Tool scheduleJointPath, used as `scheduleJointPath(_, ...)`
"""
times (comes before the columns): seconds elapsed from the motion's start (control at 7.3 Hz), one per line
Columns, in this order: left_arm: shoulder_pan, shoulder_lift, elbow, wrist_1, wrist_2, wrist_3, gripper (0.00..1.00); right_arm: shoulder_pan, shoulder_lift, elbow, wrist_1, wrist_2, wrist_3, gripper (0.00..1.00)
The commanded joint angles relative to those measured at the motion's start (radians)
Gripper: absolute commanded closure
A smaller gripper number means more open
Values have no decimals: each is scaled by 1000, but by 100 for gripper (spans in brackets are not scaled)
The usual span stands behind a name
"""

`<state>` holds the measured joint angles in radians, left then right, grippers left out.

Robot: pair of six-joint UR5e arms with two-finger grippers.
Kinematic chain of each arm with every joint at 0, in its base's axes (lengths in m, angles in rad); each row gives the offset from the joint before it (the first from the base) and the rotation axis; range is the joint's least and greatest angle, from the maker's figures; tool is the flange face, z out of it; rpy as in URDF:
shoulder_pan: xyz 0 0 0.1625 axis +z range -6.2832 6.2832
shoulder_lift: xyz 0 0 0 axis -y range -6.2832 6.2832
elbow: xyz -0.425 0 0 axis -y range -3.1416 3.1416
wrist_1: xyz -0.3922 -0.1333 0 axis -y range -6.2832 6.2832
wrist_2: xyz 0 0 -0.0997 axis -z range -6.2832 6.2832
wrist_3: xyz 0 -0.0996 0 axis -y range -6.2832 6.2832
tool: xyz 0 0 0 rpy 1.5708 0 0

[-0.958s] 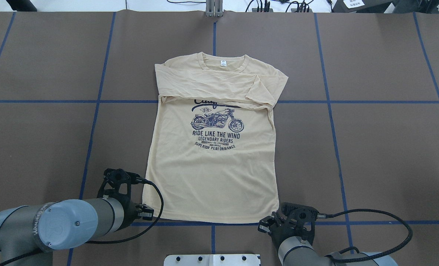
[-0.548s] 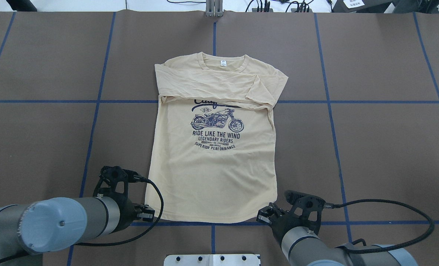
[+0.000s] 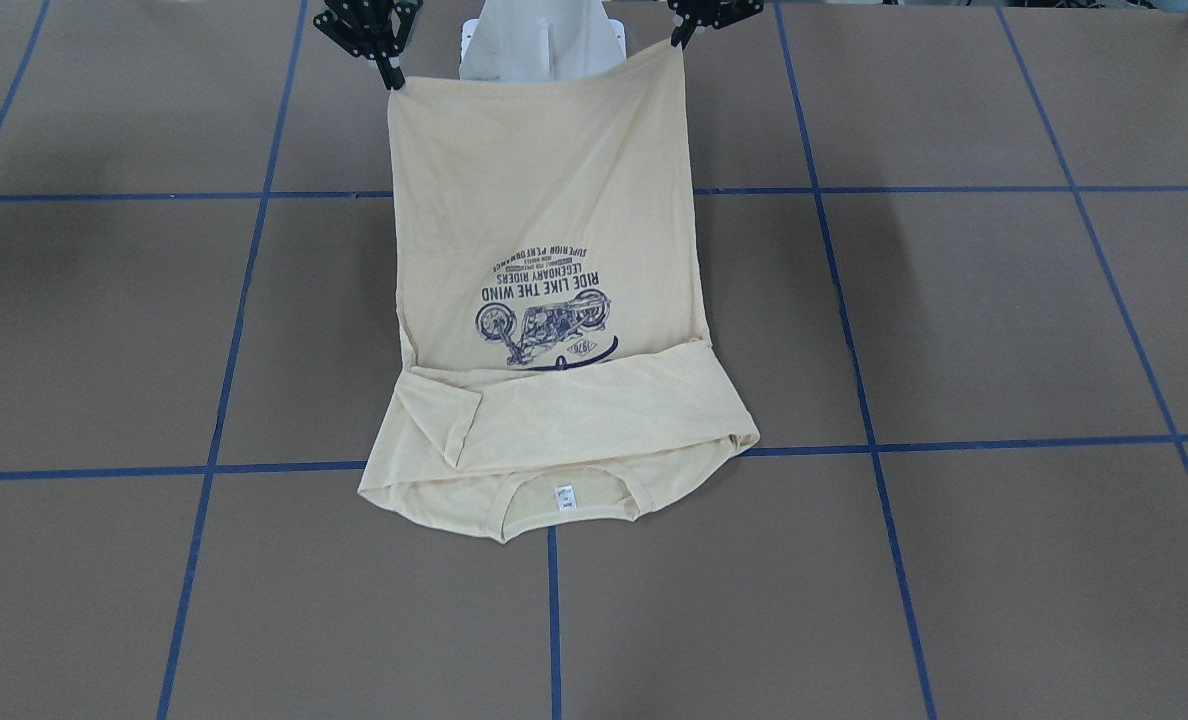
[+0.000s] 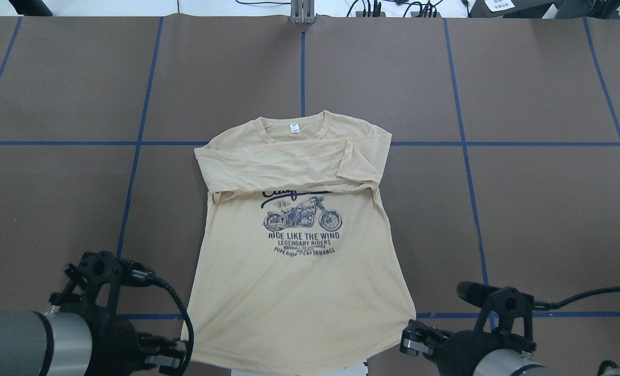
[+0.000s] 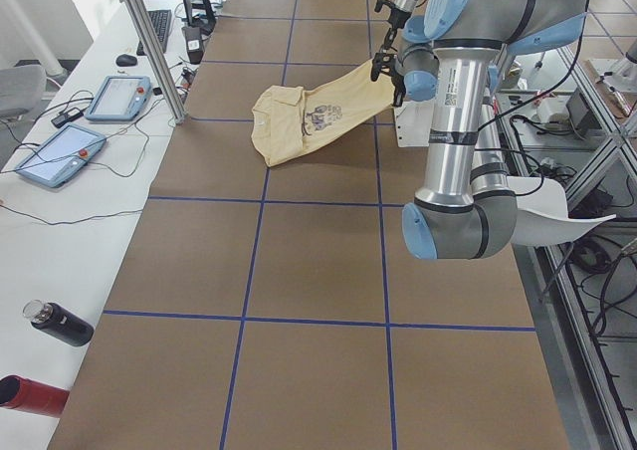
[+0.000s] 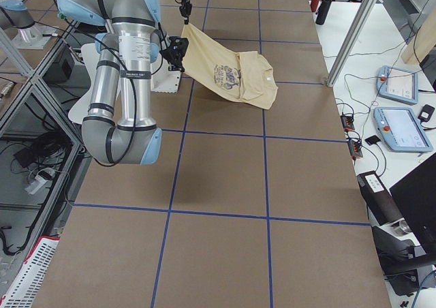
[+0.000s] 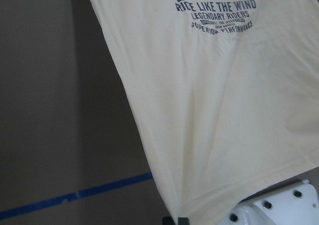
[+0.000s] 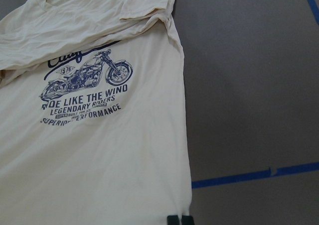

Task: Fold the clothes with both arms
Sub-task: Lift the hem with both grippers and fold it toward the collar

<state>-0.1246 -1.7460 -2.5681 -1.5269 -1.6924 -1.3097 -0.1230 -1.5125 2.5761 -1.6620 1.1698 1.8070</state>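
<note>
The pale yellow-cream T-shirt (image 4: 299, 292) has its sleeves folded across the chest and its white neck tag (image 4: 294, 128) at the far end. The collar end rests on the table; the hem end is raised off it toward the robot, as the front view (image 3: 544, 200) shows. My left gripper (image 4: 177, 360) is shut on the left hem corner, which also shows in the front view (image 3: 676, 40). My right gripper (image 4: 409, 342) is shut on the right hem corner (image 3: 394, 80). Both wrist views look along the hanging fabric (image 7: 224, 110) (image 8: 99, 160) to the motorcycle print.
The brown table cover (image 4: 524, 209) carries blue tape grid lines. The white pedestal base (image 3: 539, 45) stands under the raised hem. Teach pendants (image 5: 109, 97), a metal post (image 5: 149, 42) and bottles (image 5: 60, 323) sit along the operators' side.
Both grippers closed on the hem corners, lifted them and drew back toward the robot. The whole shirt slid toward the robot; its collar moved nearer.
</note>
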Motion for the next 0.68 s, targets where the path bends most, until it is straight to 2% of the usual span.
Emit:
scheduleJointPath(0.0,19,-6,-41,47,-10,-17,100,-23,-2,95,-78,13,0,100)
scheduleJointPath(0.14,8,-18,6,48,-6,-13,100,3,6,66,-78,13,-2,100)
scheduleJointPath(0.27,-41,-62,94,47,-1,3,100,66,96,-33,-78,14,-33,100)
scheduleJointPath(0.41,-115,-125,215,45,14,44,100,166,244,-206,-70,13,-123,100)
scheduleJointPath(0.55,-204,-191,333,44,14,97,100,266,299,-325,-65,42,-138,100)
